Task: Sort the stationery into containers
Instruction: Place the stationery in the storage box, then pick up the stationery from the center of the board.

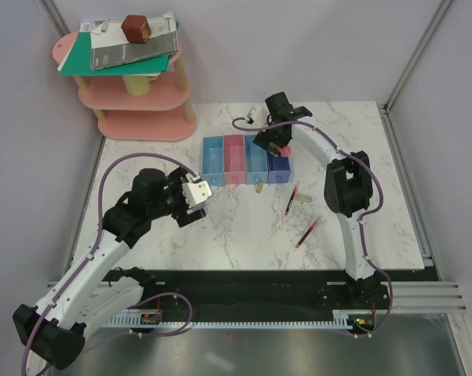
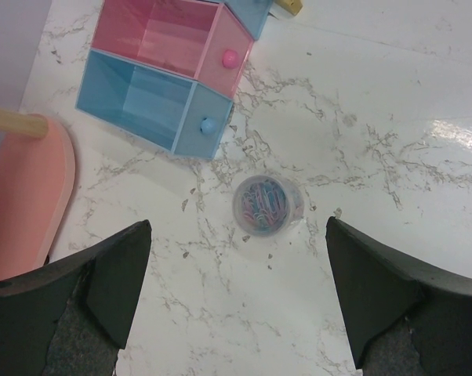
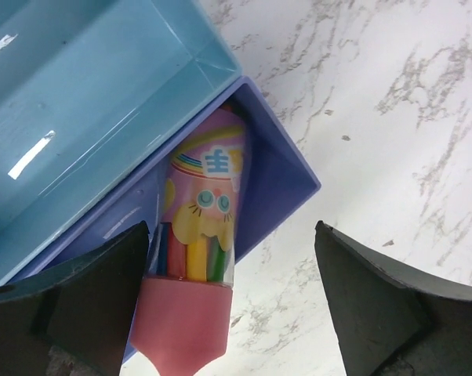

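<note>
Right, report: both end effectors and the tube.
Left end effector open, over round clear piece. Right end effector open, pink-yellow tube leaning in purple-blue bin. Two red pens on table.

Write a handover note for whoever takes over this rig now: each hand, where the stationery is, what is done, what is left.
Left hand: open, above the round clear tub of coloured clips, which stands on the table near the light blue bin.
Right hand: open, either side of the pink-yellow tube, which leans in the purple-blue bin, cap sticking out.
Done: tube in its bin.
Left: clip tub, two red pens and a tan eraser, all loose on the table.
</note>
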`<state>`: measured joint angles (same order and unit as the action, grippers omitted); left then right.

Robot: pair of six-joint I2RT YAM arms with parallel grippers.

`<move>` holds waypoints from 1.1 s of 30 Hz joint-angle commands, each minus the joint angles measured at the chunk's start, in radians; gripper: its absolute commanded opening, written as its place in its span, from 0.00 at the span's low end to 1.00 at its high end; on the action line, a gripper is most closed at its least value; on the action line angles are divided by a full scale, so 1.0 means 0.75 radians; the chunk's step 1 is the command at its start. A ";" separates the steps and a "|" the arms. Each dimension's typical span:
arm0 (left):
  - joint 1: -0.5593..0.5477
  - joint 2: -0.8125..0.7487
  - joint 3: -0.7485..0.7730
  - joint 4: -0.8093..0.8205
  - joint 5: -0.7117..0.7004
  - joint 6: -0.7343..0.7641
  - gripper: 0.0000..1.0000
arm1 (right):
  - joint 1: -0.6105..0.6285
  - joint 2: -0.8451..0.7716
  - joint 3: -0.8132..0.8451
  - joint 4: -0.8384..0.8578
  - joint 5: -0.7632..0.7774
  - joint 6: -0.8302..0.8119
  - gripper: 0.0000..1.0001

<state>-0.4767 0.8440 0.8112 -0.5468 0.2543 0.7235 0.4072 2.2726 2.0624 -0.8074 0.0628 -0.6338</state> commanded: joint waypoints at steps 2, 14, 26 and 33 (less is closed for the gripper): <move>0.010 0.006 0.002 0.036 0.056 -0.061 0.99 | -0.001 -0.136 -0.021 0.170 0.127 -0.032 0.94; 0.012 -0.013 -0.012 0.046 0.058 -0.081 0.99 | 0.028 -0.214 -0.083 0.369 0.307 -0.102 0.94; 0.014 -0.041 -0.036 0.048 0.056 -0.091 0.99 | 0.034 -0.242 -0.071 0.395 0.307 -0.075 0.95; 0.036 -0.033 -0.083 0.081 0.052 -0.057 0.99 | 0.048 -0.393 -0.113 0.398 0.311 0.004 0.95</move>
<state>-0.4690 0.8215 0.7773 -0.5381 0.2722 0.6914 0.4332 2.1136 1.9823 -0.5377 0.2787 -0.6796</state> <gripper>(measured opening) 0.991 0.943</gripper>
